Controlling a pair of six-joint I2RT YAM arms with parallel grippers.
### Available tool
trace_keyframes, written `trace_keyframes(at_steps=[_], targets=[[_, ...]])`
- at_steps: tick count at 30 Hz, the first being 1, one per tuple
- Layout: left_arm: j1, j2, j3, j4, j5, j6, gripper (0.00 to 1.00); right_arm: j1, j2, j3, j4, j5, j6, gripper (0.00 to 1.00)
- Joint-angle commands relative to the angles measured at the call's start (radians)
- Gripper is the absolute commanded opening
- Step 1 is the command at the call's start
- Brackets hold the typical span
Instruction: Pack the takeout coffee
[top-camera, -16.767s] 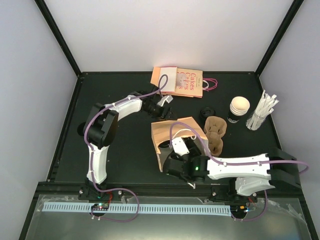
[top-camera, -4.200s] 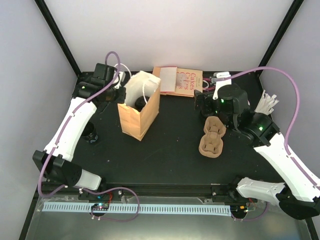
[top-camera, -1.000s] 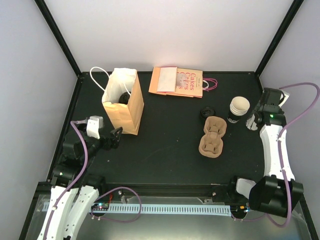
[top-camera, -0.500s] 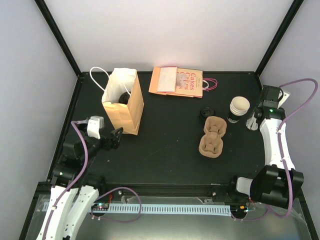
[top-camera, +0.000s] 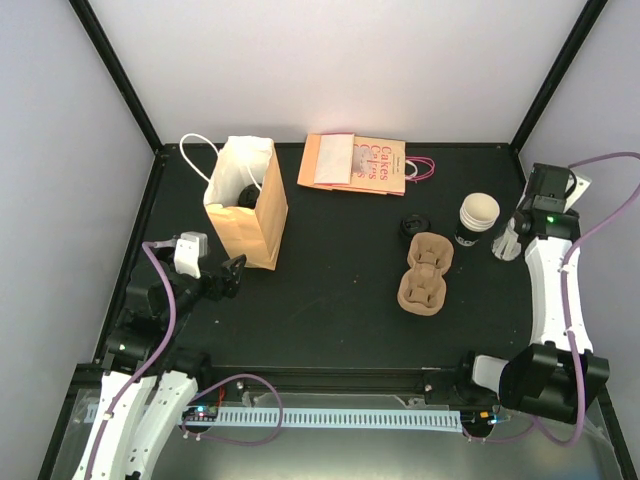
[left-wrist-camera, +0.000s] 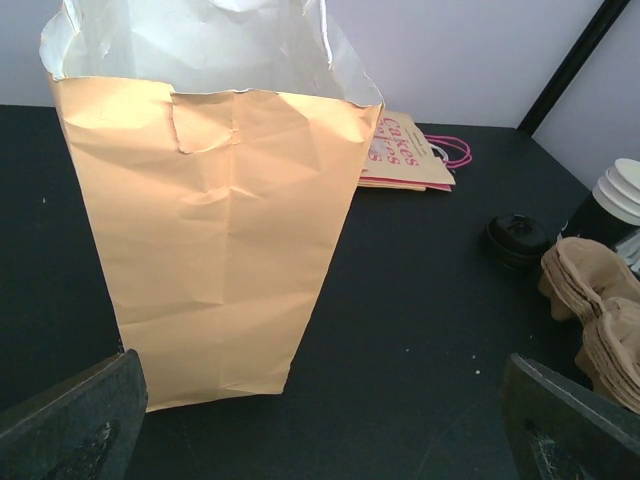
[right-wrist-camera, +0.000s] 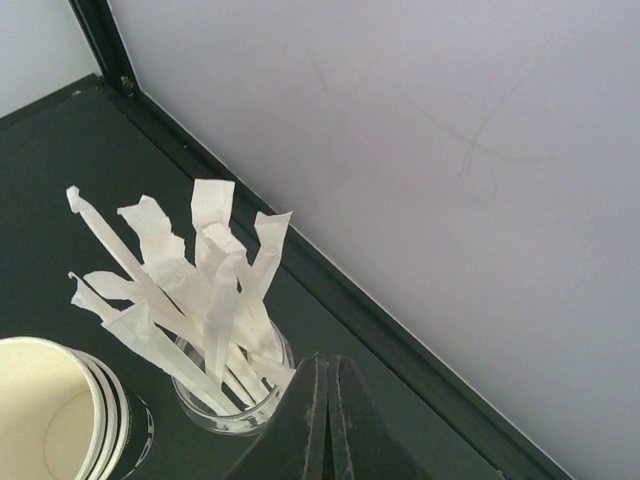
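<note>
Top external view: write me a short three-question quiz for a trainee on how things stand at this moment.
1. True or false: the round black plastic lid sits on top of the black paper cup with the cream-white inside.
2. Which gripper stands open? A. the left gripper only. B. the right gripper only. C. both.
3. Fill the gap: the upright brown paper bag stands on the robot's ___ side.

Key: 1 false, the lid lies apart from the cup; 2 A; 3 left.
</note>
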Motion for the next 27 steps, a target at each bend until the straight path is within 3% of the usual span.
trace_keyframes(at_steps=[1, 6, 17, 27], targets=[[-0.005, -0.002, 0.002, 0.03, -0.008, -0.006, 0.99, -0.006, -0.054, 0.058, -0.059, 0.045, 0.031, 0.01], [-0.008, 0.0, 0.003, 0.028, -0.009, -0.006, 0.99, -0.006, -0.103, 0.128, -0.125, 0.011, 0.046, 0.01], [-0.008, 0.008, 0.004, 0.029, -0.01, -0.007, 0.99, -0.005, -0.028, 0.505, -0.467, -0.05, 0.112, 0.02], [-0.008, 0.01, 0.004, 0.028, -0.01, -0.006, 0.99, -0.004, -0.067, 0.691, -0.546, -0.457, 0.081, 0.01]])
